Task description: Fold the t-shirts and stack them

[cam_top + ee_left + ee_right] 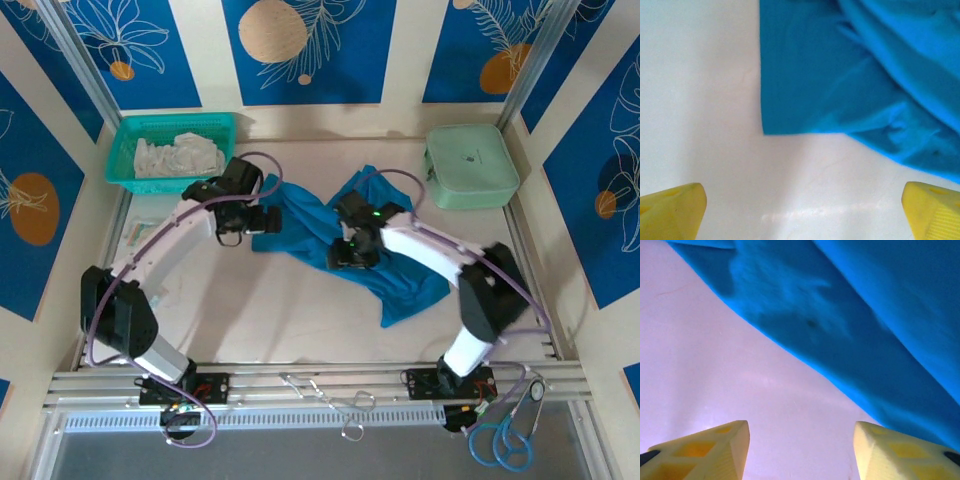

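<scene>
Top view: you've got 1 t-shirt (415, 285) in the middle of the table (280, 320), teal-blue, plain, no print. It's crumpled, running diagonally from far-left to near-right. The left gripper (262, 220) sits at the shirt's far-left end, just beside the fabric. The right gripper (350, 252) is over the shirt's mid section, w/ cloth on both sides of it. That's 2 grippers, both near the same shirt. Also 1 green basket (120, 150) far-left w/ white cloths (180, 155) in it (can't count them), 1 mint case (470, 165) far-right, and 1 pair of blue-handled scissors (505, 440) at the near rail.

Left wrist view: your left gripper (802, 212) is spread wide and released, w/ bare table between the 2 yellow fingers (672, 210). The t-shirt (850, 85) lies ahead of the tips, apart from them. You see a flat layer w/ a straight edge and a square corner, and softer folds piled on the right.

Right wrist view: your right gripper (802, 450) is parted too and grips nothing, w/ table only between its 2 fingers (705, 452). The t-shirt (855, 320) fills the top and right. Its edge runs diagonally down toward the right-side finger, close to it; contact can't be told. Fabric looks thin and soft, w/ broad shallow folds.
</scene>
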Robot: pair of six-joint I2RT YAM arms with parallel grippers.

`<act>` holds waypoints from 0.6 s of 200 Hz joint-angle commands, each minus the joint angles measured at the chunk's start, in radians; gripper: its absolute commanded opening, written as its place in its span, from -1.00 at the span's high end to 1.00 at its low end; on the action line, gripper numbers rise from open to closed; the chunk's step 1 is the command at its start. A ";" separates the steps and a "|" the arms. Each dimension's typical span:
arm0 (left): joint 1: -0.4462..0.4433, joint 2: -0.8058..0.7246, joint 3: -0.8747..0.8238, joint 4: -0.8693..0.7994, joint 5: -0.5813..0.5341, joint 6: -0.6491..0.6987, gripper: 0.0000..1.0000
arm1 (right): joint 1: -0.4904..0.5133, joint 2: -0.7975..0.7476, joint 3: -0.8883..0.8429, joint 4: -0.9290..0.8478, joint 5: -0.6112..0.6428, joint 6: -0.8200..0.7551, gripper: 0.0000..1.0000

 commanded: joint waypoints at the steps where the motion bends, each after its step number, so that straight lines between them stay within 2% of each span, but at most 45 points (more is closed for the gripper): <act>1: 0.000 -0.132 -0.040 0.023 -0.011 -0.026 -0.99 | 0.068 0.175 0.154 -0.070 0.093 -0.125 -0.14; 27: 0.002 -0.237 -0.080 -0.050 -0.046 -0.020 -0.99 | 0.112 0.368 0.349 -0.103 0.108 -0.176 -0.03; 68: 0.003 -0.340 -0.138 -0.134 -0.082 -0.022 -0.99 | 0.129 0.548 0.553 -0.161 0.152 -0.197 0.07; 120: 0.003 -0.387 -0.192 -0.155 -0.069 -0.032 -0.99 | 0.112 0.606 0.585 -0.177 0.199 -0.185 0.25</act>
